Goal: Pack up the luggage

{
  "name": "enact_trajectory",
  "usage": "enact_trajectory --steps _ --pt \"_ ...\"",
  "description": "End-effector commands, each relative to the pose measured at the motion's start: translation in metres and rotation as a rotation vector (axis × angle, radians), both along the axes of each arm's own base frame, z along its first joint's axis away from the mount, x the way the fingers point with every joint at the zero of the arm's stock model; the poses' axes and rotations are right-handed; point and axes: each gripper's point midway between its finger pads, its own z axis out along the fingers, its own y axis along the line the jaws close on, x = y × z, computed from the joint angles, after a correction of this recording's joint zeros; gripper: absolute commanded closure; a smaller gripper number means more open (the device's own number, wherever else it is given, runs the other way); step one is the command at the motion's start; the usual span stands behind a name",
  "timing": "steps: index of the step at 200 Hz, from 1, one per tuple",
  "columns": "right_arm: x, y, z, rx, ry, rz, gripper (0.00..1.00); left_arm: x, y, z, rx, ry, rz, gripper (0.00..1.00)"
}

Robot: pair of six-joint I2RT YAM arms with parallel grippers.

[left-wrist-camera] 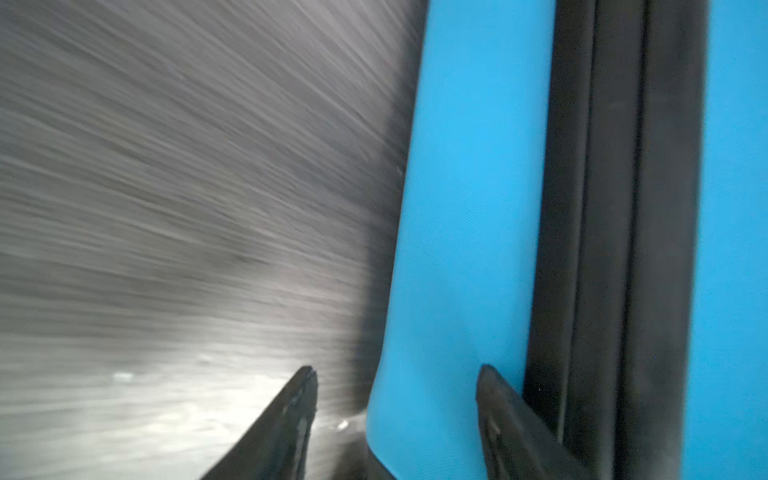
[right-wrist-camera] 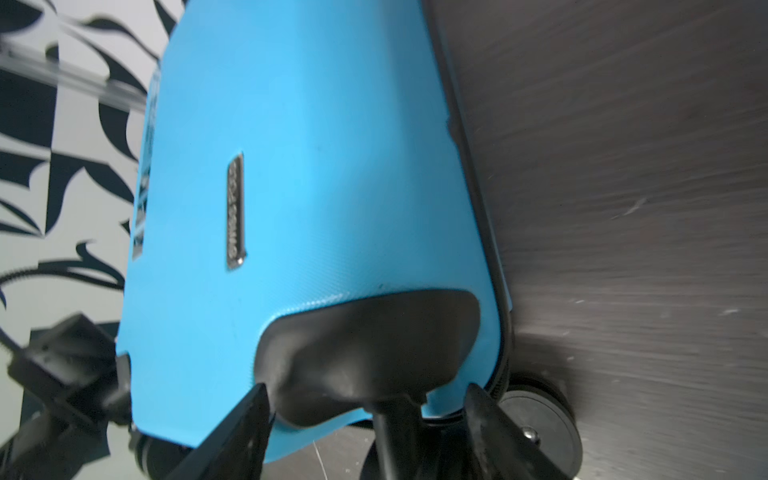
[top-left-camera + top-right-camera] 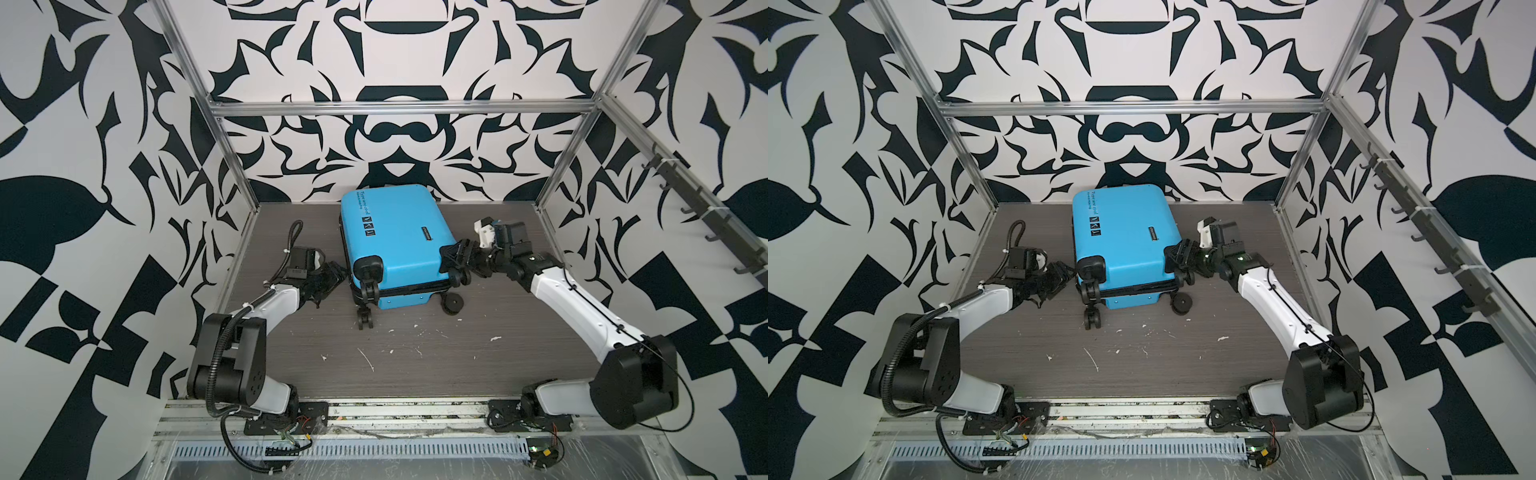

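The luggage (image 3: 395, 245) (image 3: 1125, 245) is a bright blue hard-shell suitcase. It lies flat and closed on the table, its black wheels (image 3: 365, 320) toward the front. My left gripper (image 3: 332, 276) (image 1: 397, 372) is at the suitcase's left front corner. Its fingers close across the lower shell (image 1: 457, 249) beside the black zipper band (image 1: 615, 249). The shell looks sharp there while the table is smeared. My right gripper (image 3: 455, 253) (image 2: 368, 388) clamps the right front corner, its fingertips (image 2: 259, 392) against both sides of the black wheel housing (image 2: 365, 332).
The dark wood-grain table (image 3: 415, 361) carries white scuffs near the front. Aluminium frame posts (image 3: 232, 166) and patterned walls close in the back and sides. A rail of black hooks (image 3: 706, 216) runs along the right wall. Both arm bases (image 3: 286, 411) sit at the front edge.
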Motion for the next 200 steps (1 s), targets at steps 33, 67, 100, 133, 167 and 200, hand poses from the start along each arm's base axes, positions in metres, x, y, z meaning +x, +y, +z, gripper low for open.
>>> enact_trajectory --steps 33,67,100,133,167,200 --pt "-0.007 -0.025 0.032 -0.065 -0.080 -0.014 0.25 -0.022 -0.008 -0.008 0.024 0.014 0.008 0.32" --pt "-0.013 -0.033 0.031 -0.096 -0.083 -0.021 0.25 -0.070 0.015 0.007 0.073 -0.018 0.056 0.27" --pt "-0.015 -0.035 0.032 -0.086 -0.089 -0.026 0.25 -0.122 0.011 0.005 0.068 -0.037 0.057 0.27" --pt "-0.018 -0.036 0.026 -0.073 -0.082 -0.037 0.25 -0.143 -0.024 -0.002 0.055 -0.028 0.009 0.27" --pt "-0.024 -0.038 0.028 -0.081 -0.083 -0.037 0.25 -0.148 -0.079 0.004 0.080 -0.041 -0.103 0.24" --pt "-0.029 -0.043 0.036 -0.091 -0.109 -0.044 0.25 -0.147 -0.109 -0.010 0.101 -0.011 -0.137 0.24"
